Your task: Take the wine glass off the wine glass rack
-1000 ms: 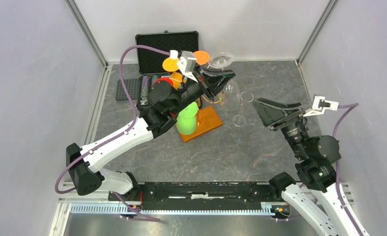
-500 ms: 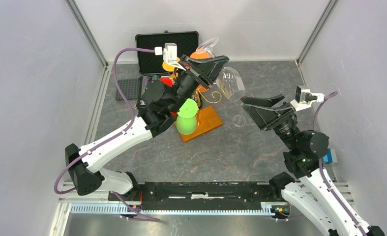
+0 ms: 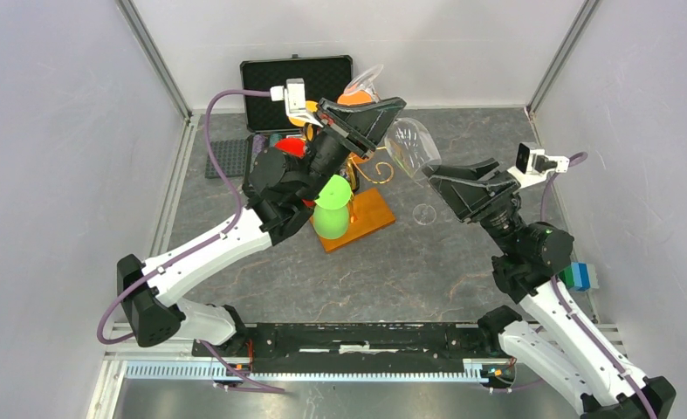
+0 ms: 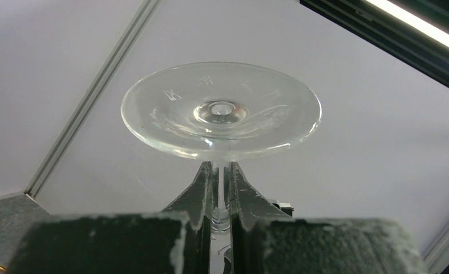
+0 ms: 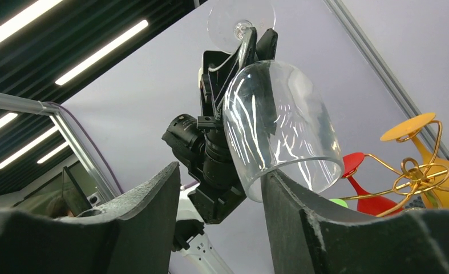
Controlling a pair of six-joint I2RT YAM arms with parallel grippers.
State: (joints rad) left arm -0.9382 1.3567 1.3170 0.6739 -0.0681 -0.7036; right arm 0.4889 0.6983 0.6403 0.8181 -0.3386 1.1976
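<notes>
My left gripper (image 3: 385, 112) is shut on the thin stem of a clear wine glass (image 3: 412, 140), held high and upside down, clear of the wine glass rack. In the left wrist view its round foot (image 4: 221, 111) sits just above the left gripper (image 4: 220, 166). The golden wine glass rack (image 3: 370, 212) stands below on its orange-brown base; its curled wires (image 5: 416, 171) show in the right wrist view. My right gripper (image 5: 221, 171) is open under the bowl (image 5: 279, 120). The bowl's rim rests against the tip of the right-hand finger (image 5: 279, 188).
Green (image 3: 331, 214), red (image 5: 361, 174) and orange (image 5: 416, 128) glasses hang on the rack. A black case (image 3: 296, 83) lies open behind it. A clear glass (image 3: 424, 213) stands on the table right of the rack. A small blue-green block (image 3: 580, 277) lies by the right arm.
The left arm lifted the glass off the rack and turned it. The right arm rose toward the bowl and its jaws narrowed.
</notes>
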